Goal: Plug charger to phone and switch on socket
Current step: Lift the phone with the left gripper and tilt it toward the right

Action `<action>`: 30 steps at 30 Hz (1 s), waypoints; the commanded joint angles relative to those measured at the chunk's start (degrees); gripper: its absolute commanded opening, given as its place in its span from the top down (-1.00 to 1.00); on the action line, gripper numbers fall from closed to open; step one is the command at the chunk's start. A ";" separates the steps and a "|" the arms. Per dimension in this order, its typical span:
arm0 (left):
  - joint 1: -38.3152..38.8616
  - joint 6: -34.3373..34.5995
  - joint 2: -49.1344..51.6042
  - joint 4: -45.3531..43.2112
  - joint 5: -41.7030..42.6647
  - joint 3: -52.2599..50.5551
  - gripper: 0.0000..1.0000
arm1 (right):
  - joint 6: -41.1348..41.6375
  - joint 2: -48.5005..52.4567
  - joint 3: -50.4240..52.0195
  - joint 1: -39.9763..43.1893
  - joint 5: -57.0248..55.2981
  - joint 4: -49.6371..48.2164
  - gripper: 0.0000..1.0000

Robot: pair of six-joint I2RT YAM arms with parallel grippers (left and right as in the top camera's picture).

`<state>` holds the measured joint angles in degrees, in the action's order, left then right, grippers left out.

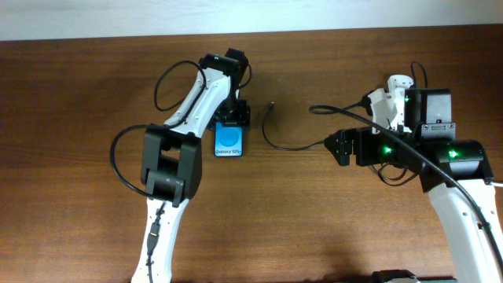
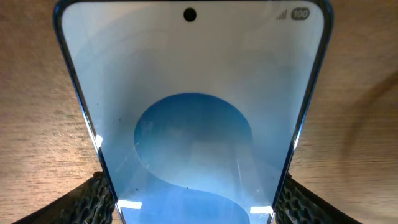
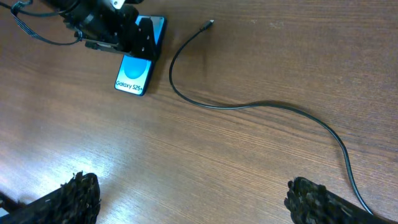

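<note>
The phone (image 1: 229, 141) lies flat on the table, its blue screen up with dark "Galaxy S25+" text. It fills the left wrist view (image 2: 193, 124) and shows in the right wrist view (image 3: 134, 76). My left gripper (image 1: 233, 119) is shut on the phone's far end, one finger against each side edge (image 2: 193, 190). The charger (image 1: 287, 146) is a thin black cable lying loose on the table. Its plug tip (image 1: 271, 104) rests free to the right of the phone (image 3: 208, 25). My right gripper (image 1: 343, 147) is open and empty above bare table (image 3: 193, 193), near the cable. The socket is hidden.
The table (image 1: 314, 212) is brown wood. The charger cable (image 3: 249, 106) curves from its tip toward the right arm and passes under the right finger. A white part (image 1: 391, 98) by the right gripper is the arm's own casing. The table's far edge (image 1: 330, 30) runs along the top.
</note>
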<state>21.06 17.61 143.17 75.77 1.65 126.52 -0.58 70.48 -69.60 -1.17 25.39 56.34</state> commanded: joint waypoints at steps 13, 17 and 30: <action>-2.71 13.05 0.17 13.94 5.42 21.92 1.00 | 5.77 0.42 -1.03 -0.37 -0.02 -3.76 -0.97; -5.29 18.88 -0.96 16.90 9.53 22.71 1.00 | 7.15 0.42 -1.03 -0.37 0.15 -3.89 -0.97; -8.87 30.01 -7.65 20.96 22.16 22.77 1.00 | 20.65 9.33 -1.01 -7.52 1.09 -14.19 -0.98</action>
<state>12.40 46.15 137.69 96.62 19.31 147.98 19.11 78.24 -69.65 -6.76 25.91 42.81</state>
